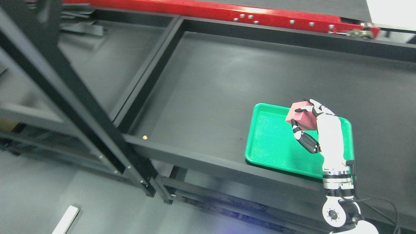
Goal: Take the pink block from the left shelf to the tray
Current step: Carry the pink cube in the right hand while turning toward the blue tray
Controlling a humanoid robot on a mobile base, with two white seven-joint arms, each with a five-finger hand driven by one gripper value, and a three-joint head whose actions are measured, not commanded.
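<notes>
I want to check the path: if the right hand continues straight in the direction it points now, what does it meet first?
The right hand, shut on the pink block, points up the picture, across the green tray. Beyond lies bare dark shelf surface, then the shelf's raised rim and the red beam; the way looks free up to the rim, though its height is unclear.

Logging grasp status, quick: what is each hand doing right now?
Right hand: closed on the pink block, above the green tray.
Left hand: not in view.

Glossy green plastic tray (269, 143), finely speckled on its floor. Matt pink block (300, 118), soft foam-like look; smooth white plastic shell and black jointed fingers on right hand (320, 130). Matt black metal shelf frame (224, 162), dull grey shelf surface (211, 87), glossy red-painted metal beam (201, 11) with bright bolts.
</notes>
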